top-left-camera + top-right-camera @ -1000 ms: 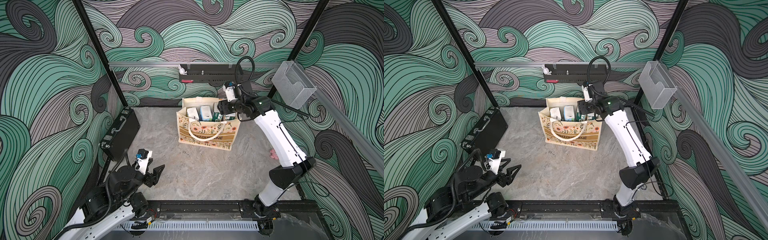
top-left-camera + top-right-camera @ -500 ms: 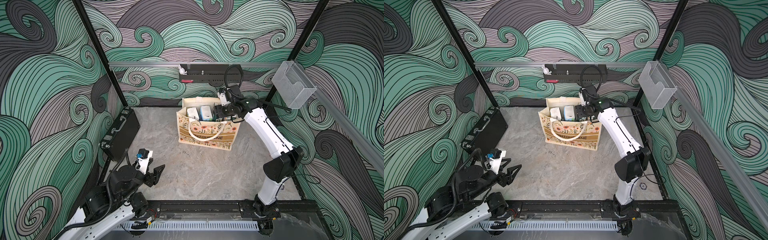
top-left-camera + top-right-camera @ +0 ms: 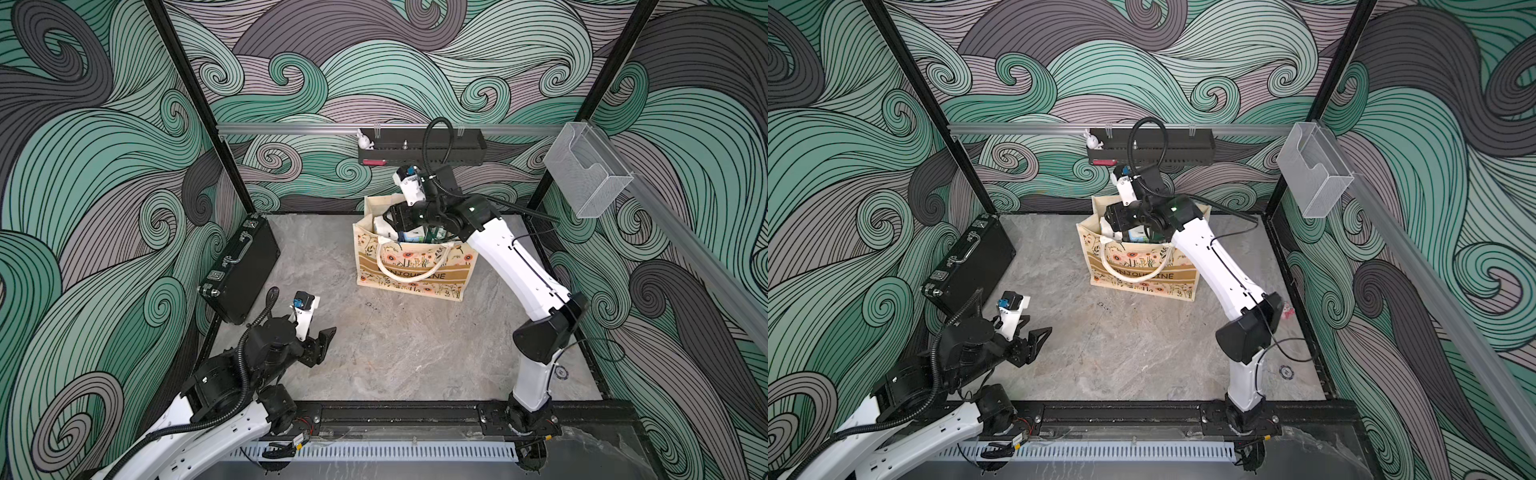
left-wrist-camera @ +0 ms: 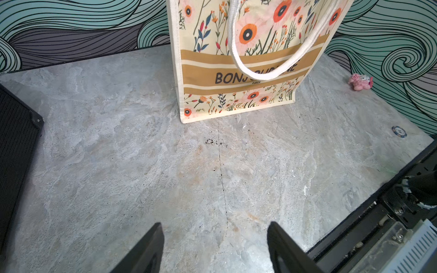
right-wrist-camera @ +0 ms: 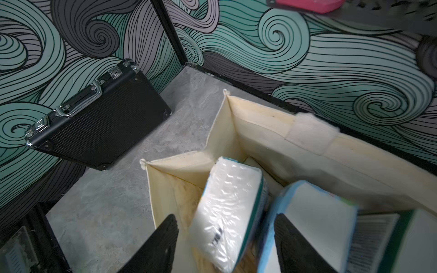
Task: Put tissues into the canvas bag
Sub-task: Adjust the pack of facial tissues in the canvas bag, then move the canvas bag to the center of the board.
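ROBOT CELL: The right fingers hang spread over the open mouth of the canvas bag. A white tissue pack lies slanted between them, down inside the bag. A strip of cream lining shows between that pack and one finger. Whether the other finger touches anything cannot be told: a light blue pack crowds against it, and the wrist view is smeared there. Beyond that finger, a green-edged pack with a barcode is cut off by the frame.

In both top views the right fingers and their wrist cover most of the bag's mouth. Only slivers of the tissues show, too few to count the packs.

The left fingers stand wide apart and empty, well above the bare grey surface. Only their tips enter the wrist view. Ahead of them and well apart, the canvas bag stands upright. Its top is cut off, and a white rope handle hides part of the lettering.

Off to one side of the left fingers, a black briefcase shows only a corner. A top view has it propped against the wall. A small pink toy sits by the far wall, half hidden behind the right arm in a top view.
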### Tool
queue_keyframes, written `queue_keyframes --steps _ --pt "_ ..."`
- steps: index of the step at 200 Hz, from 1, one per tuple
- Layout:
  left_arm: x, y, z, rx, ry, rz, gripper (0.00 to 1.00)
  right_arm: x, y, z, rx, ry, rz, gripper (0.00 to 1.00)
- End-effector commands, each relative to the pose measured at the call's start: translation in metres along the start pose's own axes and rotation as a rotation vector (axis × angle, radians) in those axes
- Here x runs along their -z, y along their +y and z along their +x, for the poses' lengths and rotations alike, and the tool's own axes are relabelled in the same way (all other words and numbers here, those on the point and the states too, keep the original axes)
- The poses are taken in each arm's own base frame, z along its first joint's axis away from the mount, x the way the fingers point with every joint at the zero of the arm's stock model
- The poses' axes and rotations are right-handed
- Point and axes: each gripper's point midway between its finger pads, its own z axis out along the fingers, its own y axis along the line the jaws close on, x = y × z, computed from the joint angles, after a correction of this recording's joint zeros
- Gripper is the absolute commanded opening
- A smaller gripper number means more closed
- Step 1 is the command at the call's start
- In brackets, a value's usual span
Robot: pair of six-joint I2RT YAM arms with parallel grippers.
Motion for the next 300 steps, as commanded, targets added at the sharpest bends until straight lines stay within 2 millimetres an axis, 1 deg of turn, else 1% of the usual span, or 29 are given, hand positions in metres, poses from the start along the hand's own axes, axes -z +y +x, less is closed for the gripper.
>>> queue_keyframes --steps 1,4,14,34,46,62,95,120,136,156,162,183,202,214,222,225,234,244,252,255,257,266,269,273,288,297,300 --pt "0.004 0.005 -0.005 0.005 0.000 -0.028 0.71 -0.027 0.005 0.004 -0.020 0.023 -0.053 0.58" --pt "0.004 0.005 -0.005 0.005 -0.001 -0.028 0.71 -0.030 0.005 0.005 -0.023 0.028 -0.053 0.56" --pt "0.004 0.006 -0.005 0.007 -0.002 -0.032 0.71 -0.041 0.000 0.009 -0.034 0.045 -0.038 0.54" --pt "0.006 0.009 -0.006 0.014 -0.014 -0.041 0.71 -0.057 -0.014 0.022 -0.067 0.078 0.003 0.53" --pt "0.006 0.009 -0.006 0.016 -0.014 -0.041 0.71 -0.062 -0.022 0.027 -0.084 0.093 0.025 0.53" --pt "0.005 0.009 -0.005 0.014 -0.010 -0.040 0.71 -0.064 -0.031 0.030 -0.097 0.098 0.046 0.53" --pt "0.006 0.008 -0.006 0.014 -0.013 -0.038 0.71 -0.057 -0.043 0.025 -0.100 0.088 0.096 0.53" --pt "0.008 0.009 -0.006 0.016 -0.019 -0.038 0.71 -0.044 -0.056 0.017 -0.077 0.072 0.182 0.57" --pt "0.008 0.010 -0.006 0.017 -0.021 -0.040 0.71 -0.033 -0.063 0.009 -0.081 0.053 0.206 0.58" --pt "0.008 0.009 -0.006 0.018 -0.021 -0.040 0.71 -0.020 -0.062 -0.003 -0.101 0.020 0.172 0.60" --pt "0.008 0.010 -0.006 0.019 -0.022 -0.039 0.71 -0.016 -0.058 -0.008 -0.112 0.007 0.142 0.61" --pt "0.010 0.011 -0.006 0.021 -0.029 -0.044 0.71 0.007 -0.044 -0.025 -0.167 -0.041 0.023 0.64" --pt "0.011 0.012 -0.006 0.022 -0.034 -0.043 0.71 0.039 -0.035 -0.040 -0.185 -0.093 -0.025 0.65" --pt "0.011 0.011 -0.007 0.024 -0.037 -0.042 0.71 0.061 -0.033 -0.043 -0.169 -0.117 -0.016 0.67" --pt "0.011 0.011 -0.006 0.023 -0.035 -0.042 0.71 0.073 -0.036 -0.041 -0.161 -0.127 0.008 0.67" --pt "0.011 0.011 -0.006 0.022 -0.035 -0.038 0.71 0.081 -0.037 -0.042 -0.159 -0.137 0.025 0.68" --pt "0.010 0.010 -0.006 0.020 -0.031 -0.034 0.71 0.097 -0.045 -0.037 -0.169 -0.148 0.074 0.70" --pt "0.009 0.009 -0.005 0.017 -0.026 -0.030 0.71 0.117 -0.059 -0.030 -0.208 -0.164 0.142 0.74" --pt "0.008 0.008 -0.006 0.015 -0.023 -0.027 0.71 0.134 -0.074 -0.023 -0.252 -0.186 0.206 0.78" --pt "0.008 0.008 -0.005 0.015 -0.021 -0.027 0.71 0.136 -0.079 -0.018 -0.269 -0.186 0.225 0.79" --pt "0.008 0.007 -0.005 0.015 -0.018 -0.027 0.71 0.142 -0.081 -0.017 -0.278 -0.198 0.235 0.80" --pt "0.007 0.007 -0.005 0.013 -0.013 -0.025 0.71 0.161 -0.097 -0.007 -0.344 -0.238 0.293 0.83" --pt "0.007 0.007 -0.005 0.011 -0.012 -0.025 0.71 0.164 -0.104 -0.002 -0.373 -0.247 0.312 0.83" --pt "0.006 0.007 -0.004 0.010 -0.009 -0.024 0.71 0.174 -0.109 0.002 -0.411 -0.276 0.328 0.84" --pt "0.006 0.005 -0.004 0.007 -0.008 -0.014 0.71 0.199 -0.137 0.032 -0.588 -0.332 0.397 0.85" --pt "0.006 0.004 -0.004 0.008 -0.009 -0.009 0.71 0.210 -0.148 0.050 -0.677 -0.357 0.422 0.85" --pt "0.006 0.003 -0.004 0.007 -0.009 -0.006 0.71 0.209 -0.154 0.059 -0.706 -0.352 0.438 0.85"
